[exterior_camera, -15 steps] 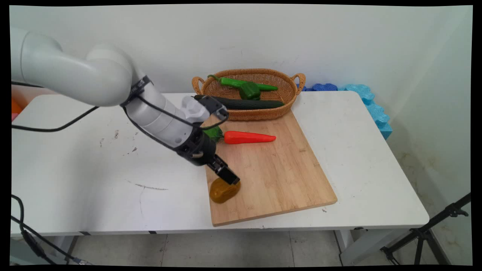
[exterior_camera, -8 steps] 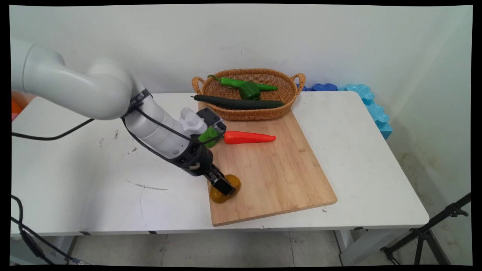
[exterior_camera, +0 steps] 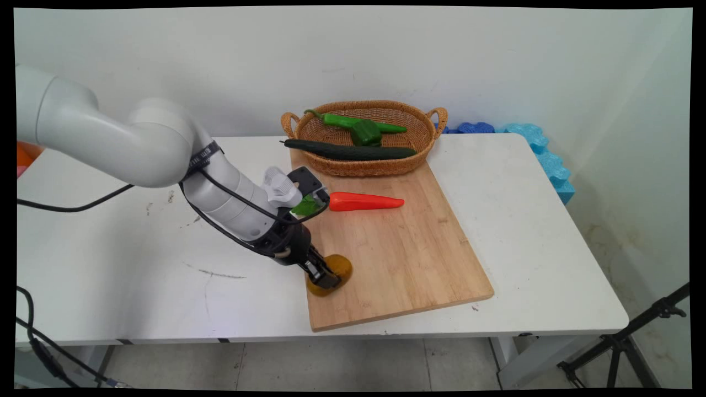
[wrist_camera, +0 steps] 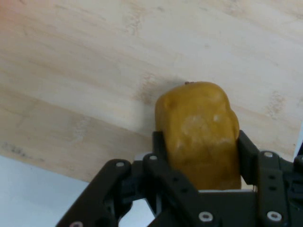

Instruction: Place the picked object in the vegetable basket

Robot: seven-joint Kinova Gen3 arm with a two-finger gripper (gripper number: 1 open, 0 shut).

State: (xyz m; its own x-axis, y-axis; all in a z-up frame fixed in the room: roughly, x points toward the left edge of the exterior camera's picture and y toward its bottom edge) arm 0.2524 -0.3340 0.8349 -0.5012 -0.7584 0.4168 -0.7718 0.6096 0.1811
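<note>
The black two-finger gripper [exterior_camera: 322, 277] sits low in the centre of the main view, down on a yellow-brown lumpy potato [exterior_camera: 337, 269] that lies at the lower left corner of the rectangular bamboo cutting board [exterior_camera: 397, 248]. In the hand view the gripper [wrist_camera: 199, 142] has one finger [wrist_camera: 160, 142] on each flank of the potato [wrist_camera: 199, 127] — the fingers touch its sides, so it is grasping the potato, which rests on the board [wrist_camera: 94, 71]. A strip of the white desk [wrist_camera: 28, 194] shows at the lower left of that view.

Higher on the board, just right of the arm's wrist, lies an orange-red carrot with a green leafy top [exterior_camera: 364, 201], pointing towards the right of the frame. At the board's upper edge stands an oval woven wicker basket with two handles [exterior_camera: 424, 144]; a long dark green cucumber [exterior_camera: 353, 150] rests across its front rim and a bright green pepper [exterior_camera: 361, 129] lies inside it. The board and basket sit on the white desk [exterior_camera: 524, 220], and blue foam pieces [exterior_camera: 543, 151] line the wall at the desk's upper right — a black tripod [exterior_camera: 623, 342] stands at the lower right.
</note>
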